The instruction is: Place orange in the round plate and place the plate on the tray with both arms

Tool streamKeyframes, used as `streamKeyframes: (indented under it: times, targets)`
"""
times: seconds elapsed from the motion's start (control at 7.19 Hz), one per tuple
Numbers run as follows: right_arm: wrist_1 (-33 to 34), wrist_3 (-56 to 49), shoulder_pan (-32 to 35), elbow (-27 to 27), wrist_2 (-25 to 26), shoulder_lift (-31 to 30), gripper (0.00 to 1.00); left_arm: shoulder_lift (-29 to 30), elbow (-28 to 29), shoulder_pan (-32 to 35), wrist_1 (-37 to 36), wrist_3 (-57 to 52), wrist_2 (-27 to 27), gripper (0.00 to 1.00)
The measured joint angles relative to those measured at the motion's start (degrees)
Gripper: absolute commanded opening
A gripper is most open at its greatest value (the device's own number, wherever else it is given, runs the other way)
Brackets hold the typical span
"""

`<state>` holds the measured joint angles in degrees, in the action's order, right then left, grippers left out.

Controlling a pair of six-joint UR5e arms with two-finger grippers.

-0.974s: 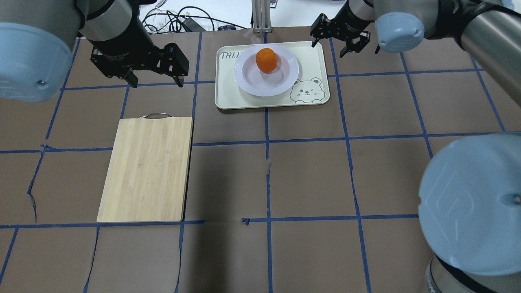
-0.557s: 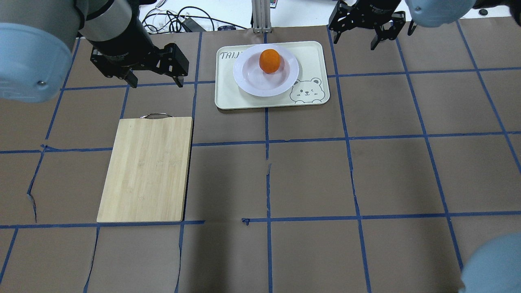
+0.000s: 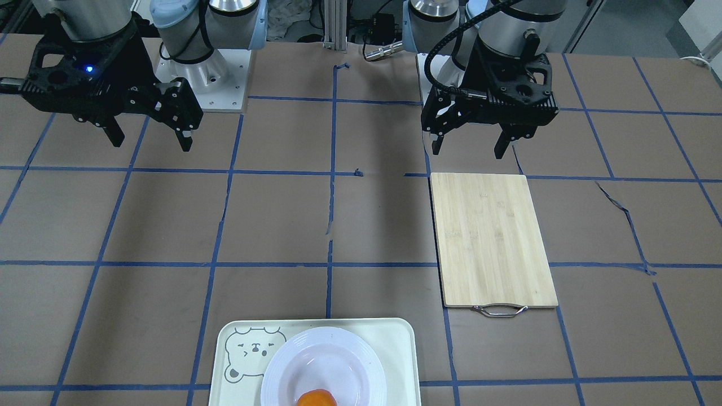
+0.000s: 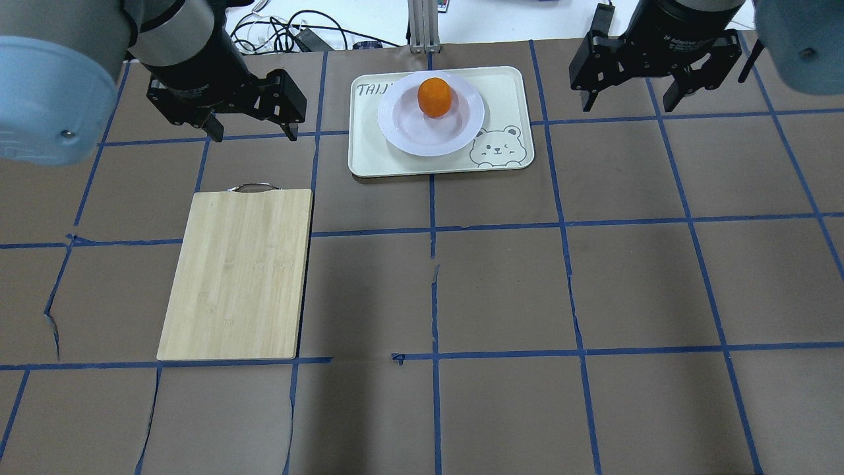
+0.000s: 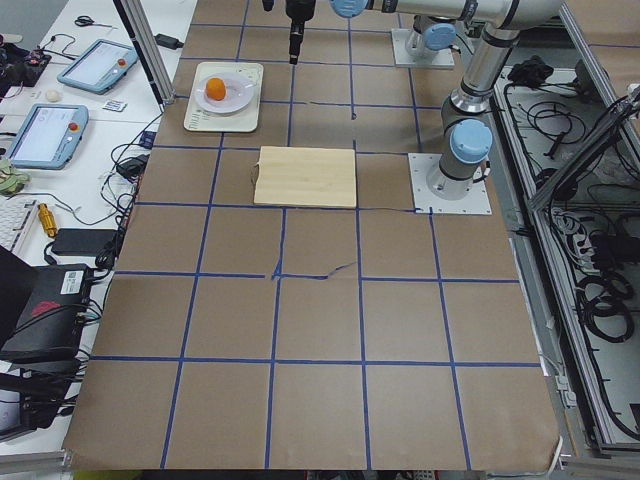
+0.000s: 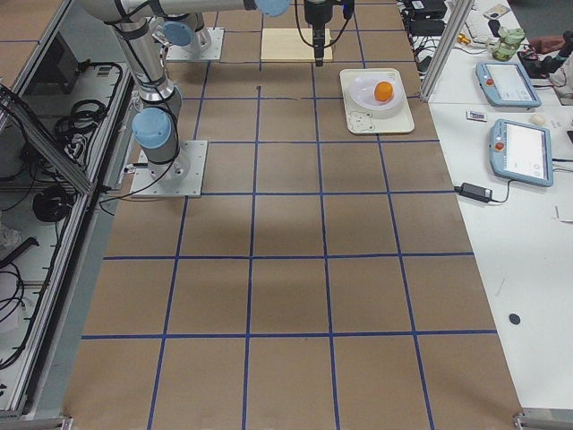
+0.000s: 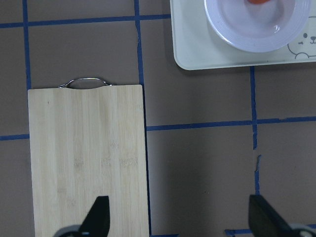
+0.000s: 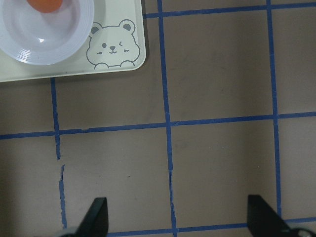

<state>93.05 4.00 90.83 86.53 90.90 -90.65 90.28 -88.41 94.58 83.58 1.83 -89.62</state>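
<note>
right claw (image 4: 626,105) has backed off the tray (image 4: 508,99), open like my left claw (image 4: 254,135); a jolt could roll the orange (image 4: 434,97) off its plate (image 4: 402,132).

The left arm (image 4: 184,59) and right arm (image 4: 804,39) hang raised, each with jaws spread wide, pointing down.

We see a glossy white plate (image 4: 409,135) on a smooth, matt cream tray (image 4: 508,86), and the orange (image 4: 434,97) has a dull, dimpled skin. The cutting board (image 4: 237,274) is pale bamboo wood with a thin metal handle (image 4: 252,187), and we read the table (image 4: 501,284) cover as matt brown paper lined with blue tape (image 4: 432,204).
</note>
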Motion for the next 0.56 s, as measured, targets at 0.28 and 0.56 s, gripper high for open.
streamKeyframes:
  times: [0.28, 0.56]
  targets:
    - [0.2, -1.9, 0.0, 1.2, 0.3, -0.8, 1.0, 0.0, 0.0, -0.1, 0.1, -0.1, -0.1, 1.0]
    - [0.3, -5.9, 0.0, 1.4, 0.3, -0.8, 1.0, 0.0, 0.0, -0.1, 0.1, -0.1, -0.1, 1.0]
